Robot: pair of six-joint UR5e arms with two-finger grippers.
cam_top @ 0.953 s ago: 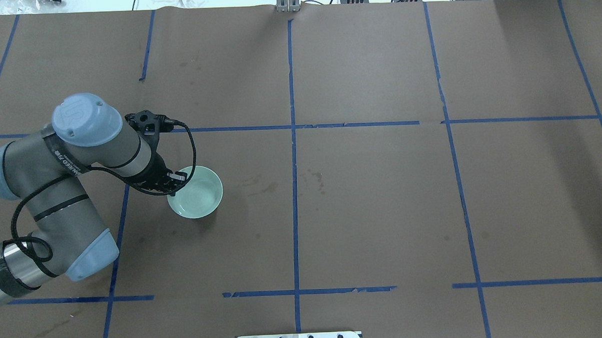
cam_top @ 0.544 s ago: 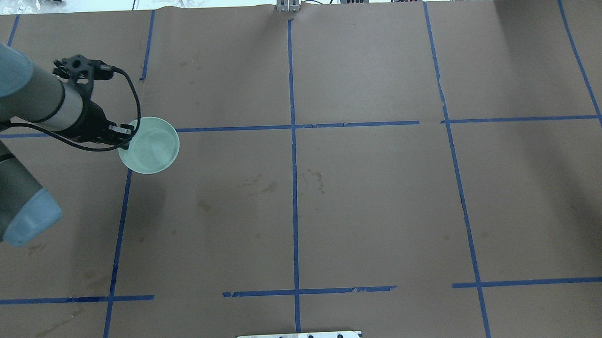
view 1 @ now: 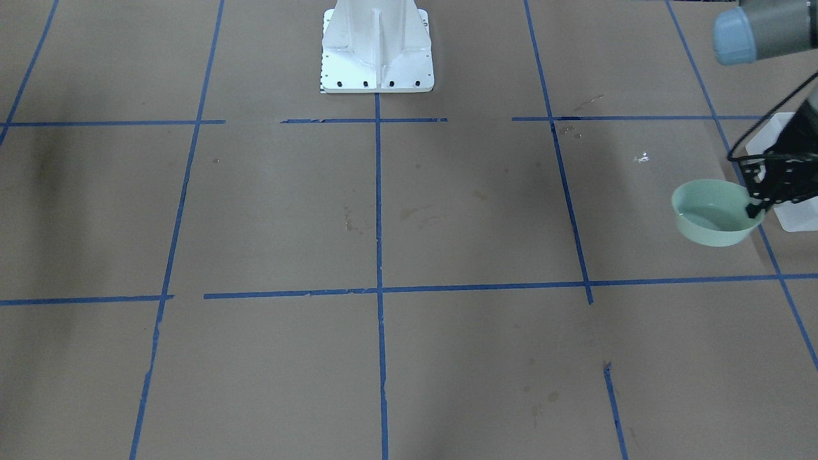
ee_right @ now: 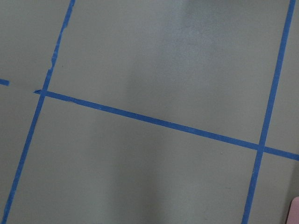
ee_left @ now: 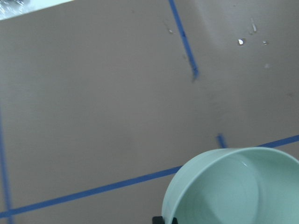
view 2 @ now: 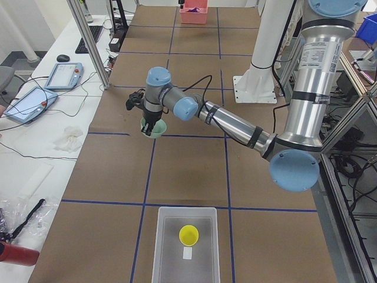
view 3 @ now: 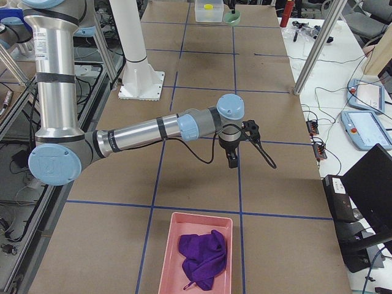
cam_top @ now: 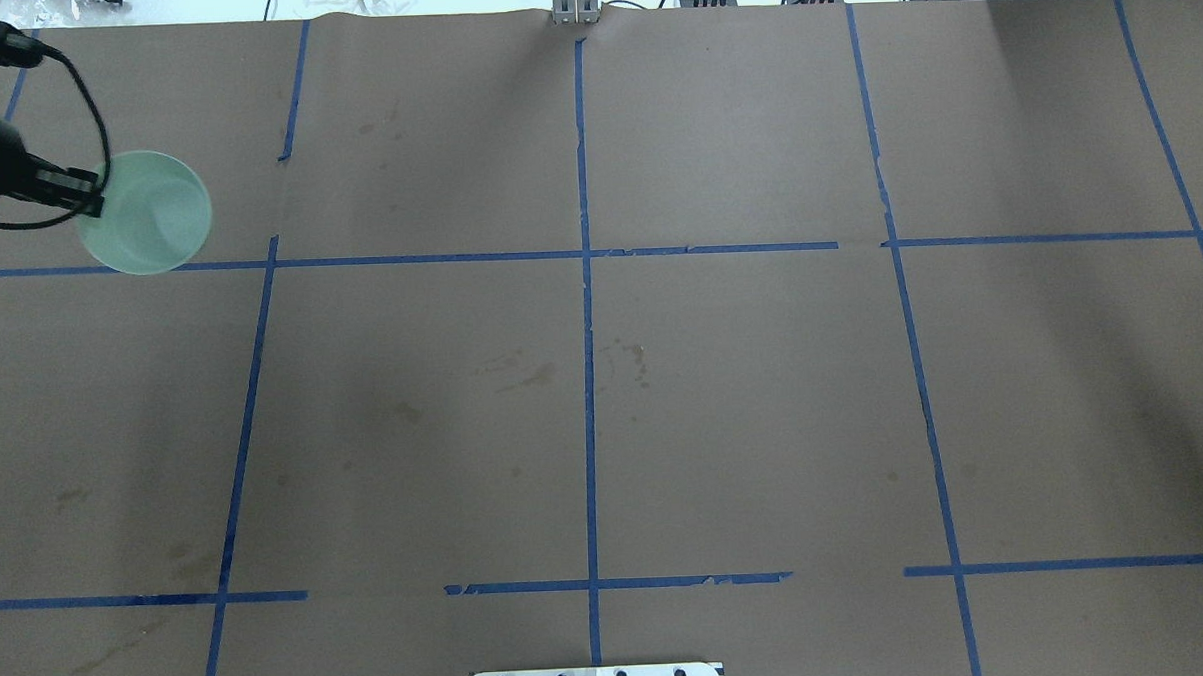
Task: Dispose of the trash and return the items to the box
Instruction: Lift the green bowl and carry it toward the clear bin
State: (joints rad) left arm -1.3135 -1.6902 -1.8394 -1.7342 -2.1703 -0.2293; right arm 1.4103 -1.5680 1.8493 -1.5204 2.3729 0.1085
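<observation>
My left gripper [cam_top: 94,199] is shut on the rim of the pale mint-green bowl [cam_top: 152,214] and holds it above the table at the far left. The front view shows the bowl [view 1: 710,217] hanging just beside the translucent box [view 1: 795,220]. In the left side view the bowl [view 2: 156,129] is some way from the box [view 2: 168,259], which holds the yellow cup [view 2: 188,235]. The left wrist view shows the bowl [ee_left: 233,189] from above. My right gripper [view 3: 233,160] hovers over bare table, and I cannot tell whether it is open.
A pink tray [view 3: 174,257] with a purple cloth [view 3: 201,254] lies at the table's right end. The white pedestal base [view 1: 377,54] stands at the robot's side of the table. An aluminium post stands at the far edge.
My left arm has lifted the bowl from the table and carried it away and to the left, toward the table's left end.
</observation>
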